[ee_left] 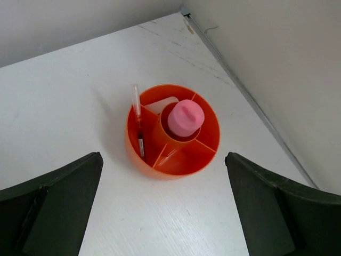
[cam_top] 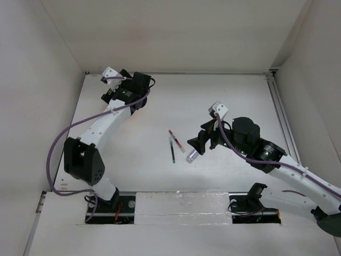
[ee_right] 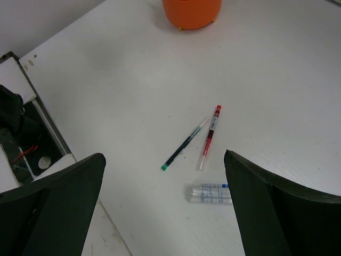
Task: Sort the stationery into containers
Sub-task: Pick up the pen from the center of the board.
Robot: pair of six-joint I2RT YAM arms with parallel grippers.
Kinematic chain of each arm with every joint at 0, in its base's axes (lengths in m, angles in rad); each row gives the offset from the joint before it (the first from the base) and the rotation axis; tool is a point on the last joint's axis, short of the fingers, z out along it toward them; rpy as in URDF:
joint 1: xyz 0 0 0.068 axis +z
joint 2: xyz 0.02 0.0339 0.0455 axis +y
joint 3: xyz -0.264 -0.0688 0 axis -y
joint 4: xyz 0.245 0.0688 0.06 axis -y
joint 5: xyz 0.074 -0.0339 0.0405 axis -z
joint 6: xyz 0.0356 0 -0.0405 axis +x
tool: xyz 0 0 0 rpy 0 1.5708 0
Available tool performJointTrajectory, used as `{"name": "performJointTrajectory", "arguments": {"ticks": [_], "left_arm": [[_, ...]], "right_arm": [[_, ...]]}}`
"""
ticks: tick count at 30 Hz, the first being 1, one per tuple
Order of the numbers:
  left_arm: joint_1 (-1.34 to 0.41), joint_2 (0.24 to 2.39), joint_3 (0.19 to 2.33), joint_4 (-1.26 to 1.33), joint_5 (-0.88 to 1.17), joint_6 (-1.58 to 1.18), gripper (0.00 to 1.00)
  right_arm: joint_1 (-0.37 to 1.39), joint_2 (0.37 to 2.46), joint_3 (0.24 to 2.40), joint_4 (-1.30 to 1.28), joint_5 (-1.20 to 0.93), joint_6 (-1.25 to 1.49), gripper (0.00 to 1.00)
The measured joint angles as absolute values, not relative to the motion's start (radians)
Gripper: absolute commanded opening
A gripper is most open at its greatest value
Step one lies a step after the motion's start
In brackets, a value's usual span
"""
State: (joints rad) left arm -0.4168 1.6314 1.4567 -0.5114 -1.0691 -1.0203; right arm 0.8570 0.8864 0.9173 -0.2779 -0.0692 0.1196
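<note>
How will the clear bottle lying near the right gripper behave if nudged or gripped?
The clear bottle lies on its side, round-bodied, so a nudge will probably roll it. It looks like smooth plastic, so likely light and perhaps slippery when gripped.

I get bright, even white light on all three feeds, leaving the tabletop (cam_top: 240, 101) slightly washed out. Shadows are soft, one pooling left of the orange tub (ee_left: 173, 161); both wrist views blur the dark jaws at their lower corners.
</note>
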Motion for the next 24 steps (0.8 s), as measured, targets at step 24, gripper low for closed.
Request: {"name": "performJointTrajectory", "arguments": {"ticks": [24], "left_arm": [[-0.971, 1.658, 1.131, -0.580, -0.654, -1.134, 1.00]], "right_arm": [[0.857, 0.778, 0.988, -0.399, 0.099, 0.141, 0.99]]}}
